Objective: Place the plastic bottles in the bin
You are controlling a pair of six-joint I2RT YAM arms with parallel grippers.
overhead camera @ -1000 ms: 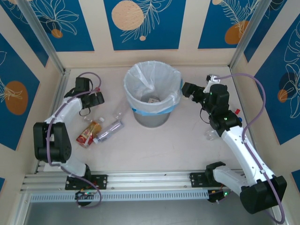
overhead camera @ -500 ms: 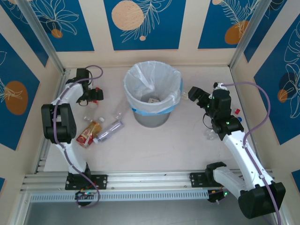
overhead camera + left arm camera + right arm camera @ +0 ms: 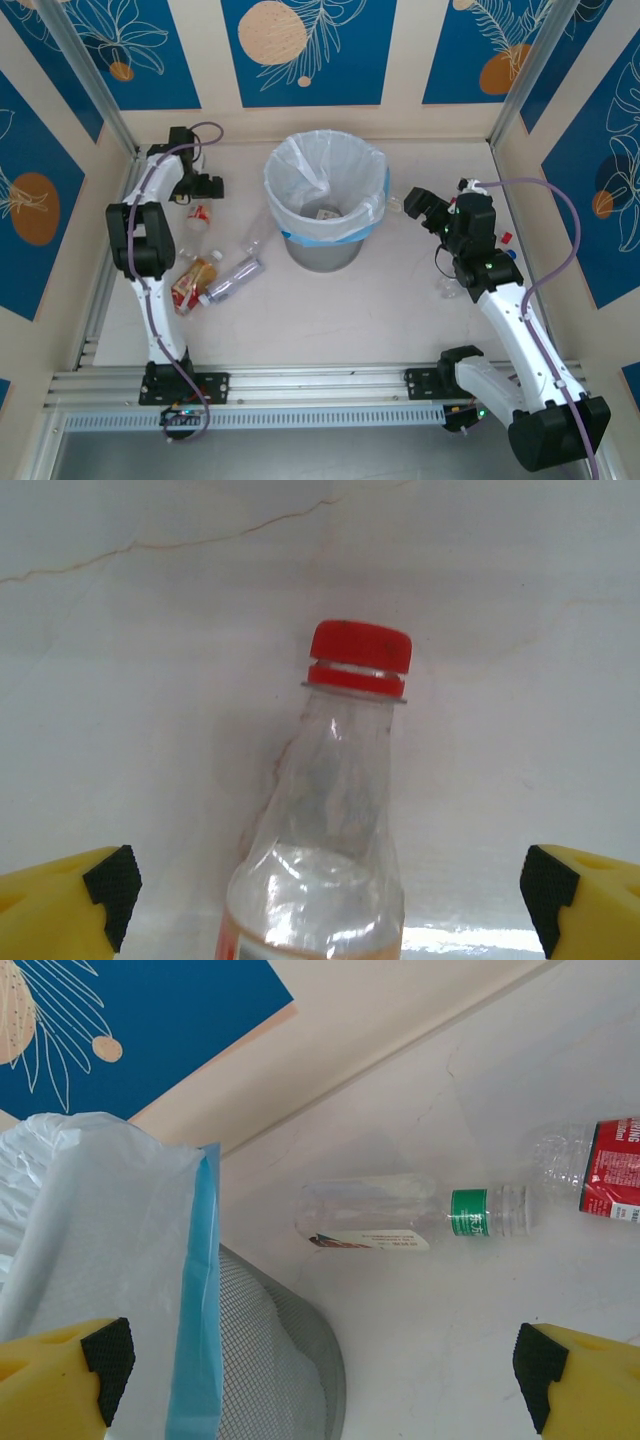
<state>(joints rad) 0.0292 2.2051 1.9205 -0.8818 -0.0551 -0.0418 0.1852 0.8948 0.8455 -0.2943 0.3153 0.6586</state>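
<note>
Clear plastic bottles (image 3: 232, 278) lie scattered around the upright bin (image 3: 322, 256).

The top external camera looks steeply down from above the near edge of the table (image 3: 330, 310), covering its whole surface. The left wrist camera sits very close to a red-capped bottle (image 3: 330, 810) by the far left corner. The right wrist camera faces the right side of the bin (image 3: 280, 1360) from nearby, and both spots lie within the overhead view.

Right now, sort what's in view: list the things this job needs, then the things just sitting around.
Job: bin; red-capped bottle; orange-labelled bottle; green-banded bottle; red-labelled bottle.
Just there: blue leaf-print wall panels; aluminium rail.
</note>
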